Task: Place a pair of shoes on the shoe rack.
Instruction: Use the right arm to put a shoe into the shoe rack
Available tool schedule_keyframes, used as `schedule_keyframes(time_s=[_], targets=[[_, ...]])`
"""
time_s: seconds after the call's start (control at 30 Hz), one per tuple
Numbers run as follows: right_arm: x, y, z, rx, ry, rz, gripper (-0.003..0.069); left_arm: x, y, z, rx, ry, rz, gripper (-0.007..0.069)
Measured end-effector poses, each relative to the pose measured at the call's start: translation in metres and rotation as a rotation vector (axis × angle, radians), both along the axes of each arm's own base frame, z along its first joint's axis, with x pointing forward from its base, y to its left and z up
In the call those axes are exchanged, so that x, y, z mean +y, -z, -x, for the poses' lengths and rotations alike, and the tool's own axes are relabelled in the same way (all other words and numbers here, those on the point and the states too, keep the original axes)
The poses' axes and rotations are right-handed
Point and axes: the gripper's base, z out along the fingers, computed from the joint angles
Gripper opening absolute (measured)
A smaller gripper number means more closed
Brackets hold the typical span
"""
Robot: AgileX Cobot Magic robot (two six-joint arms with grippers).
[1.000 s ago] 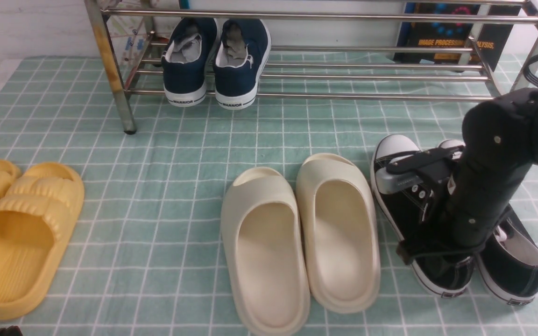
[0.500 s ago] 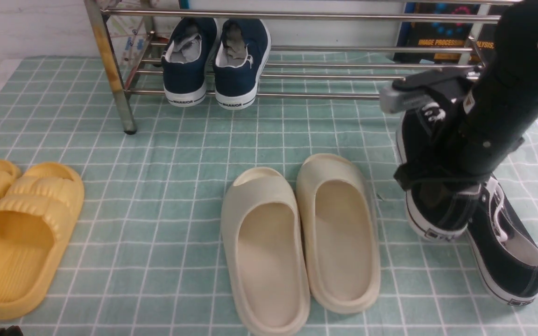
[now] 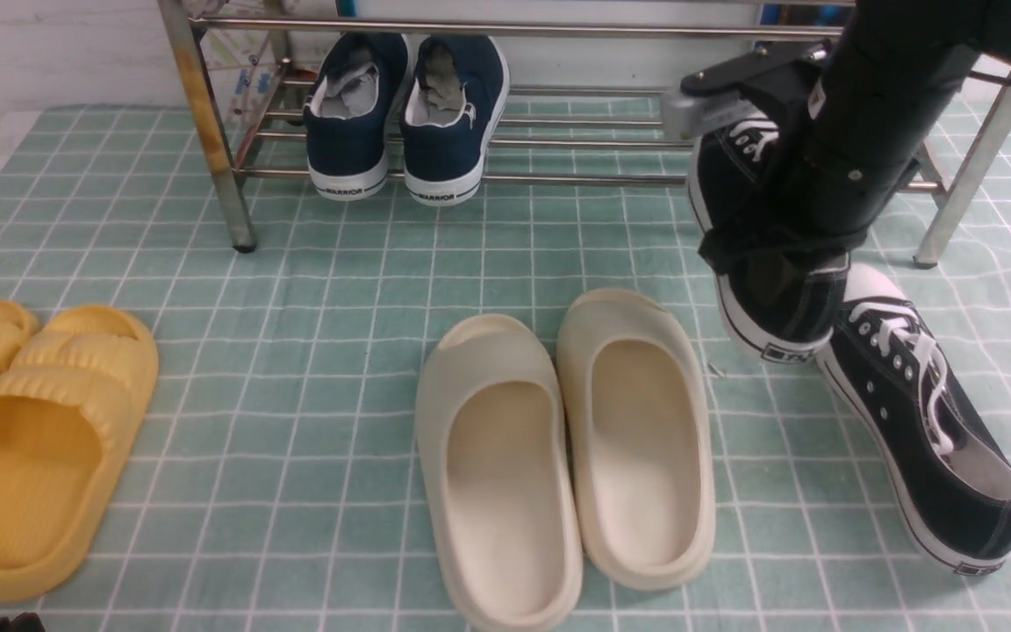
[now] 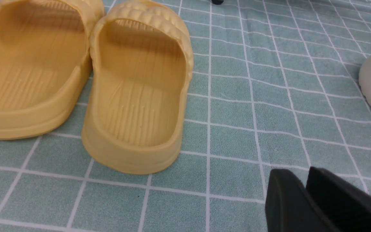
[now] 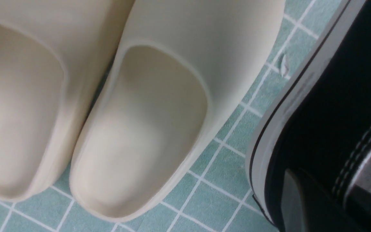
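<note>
My right gripper (image 3: 777, 259) is shut on the side wall of one black canvas sneaker (image 3: 734, 189). It holds the sneaker off the mat, heel low, just in front of the right part of the steel shoe rack (image 3: 558, 181). In the right wrist view one finger (image 5: 301, 199) lies outside the sneaker's wall (image 5: 333, 106) and the other inside. The second black sneaker (image 3: 918, 412) lies on the mat at the right, white laces up. My left gripper (image 4: 304, 175) is partly open and empty, low over the mat near the yellow slides.
Two navy sneakers (image 3: 405, 114) stand on the rack's lower bars at the left. A pair of cream slides (image 3: 558, 439) lies mid-mat, also left of the held sneaker in the right wrist view (image 5: 140, 122). Yellow slides (image 3: 32, 421) lie at the left. A rust-stained rack leg (image 3: 207, 123) stands at the left.
My right arm has lifted one black sneaker off the mat and carried it up and away from me toward the rack. The other sneaker stays on the mat. The left arm has not moved.
</note>
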Motion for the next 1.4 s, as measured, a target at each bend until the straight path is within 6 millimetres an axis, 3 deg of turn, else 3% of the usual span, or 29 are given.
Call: schedule_keyframes(time_s=[0.23,0.63,0.9,1.17,1.4], targets=[[-0.006,0.002,-0.036,-0.023,-0.018,-0.059,0.0022,0.0,0.0,0.0,0.0,0.0,0.0,0.0117],[0.01,0.01,-0.094,-0.135,-0.049,-0.118,0.0022,0.0,0.0,0.0,0.0,0.0,0.001,0.0132],[0.014,0.016,-0.105,-0.175,-0.118,-0.104,0.0022,0.0,0.0,0.0,0.0,0.0,0.001,0.0136],[0.009,0.035,-0.114,-0.172,-0.157,0.005,0.0022,0.0,0.0,0.0,0.0,0.0,0.001,0.0148],[0.004,0.036,-0.116,-0.18,-0.148,0.024,0.0022,0.0,0.0,0.0,0.0,0.0,0.001,0.0154]])
